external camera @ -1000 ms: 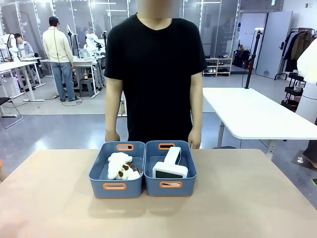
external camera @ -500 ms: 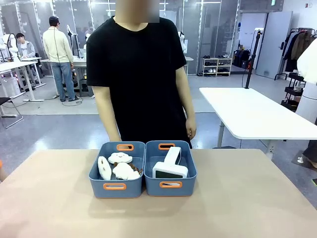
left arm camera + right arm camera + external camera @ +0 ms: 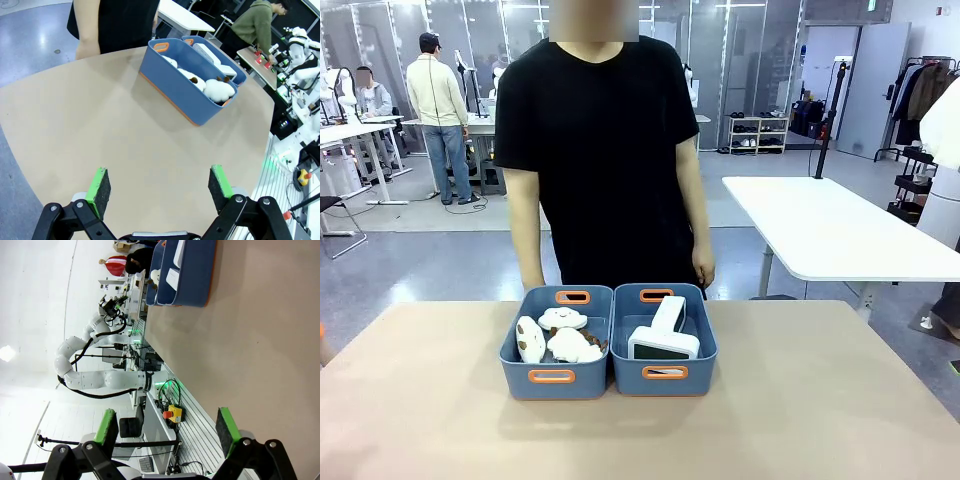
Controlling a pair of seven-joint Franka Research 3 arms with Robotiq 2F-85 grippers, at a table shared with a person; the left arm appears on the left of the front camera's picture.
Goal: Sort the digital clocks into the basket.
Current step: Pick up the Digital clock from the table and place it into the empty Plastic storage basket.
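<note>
- Legible text, labels, brands, numbers, signs: nothing is reading clearly in any view.
- Digital clocks [image 3: 663, 335], lying in the right-hand basket [image 3: 664, 378]: the LCD faces are showing no digits that can be made out.
- Sign high on the far wall, well behind the basket: it is appearing as a small green patch, its wording too small to tell.

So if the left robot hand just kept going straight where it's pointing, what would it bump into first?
Probably the bare table. The left gripper is open and tilts down toward the tabletop, with nothing lying between its fingers and the wood. The blue basket of plush toys sits farther off, though depth is hard to judge.
</note>
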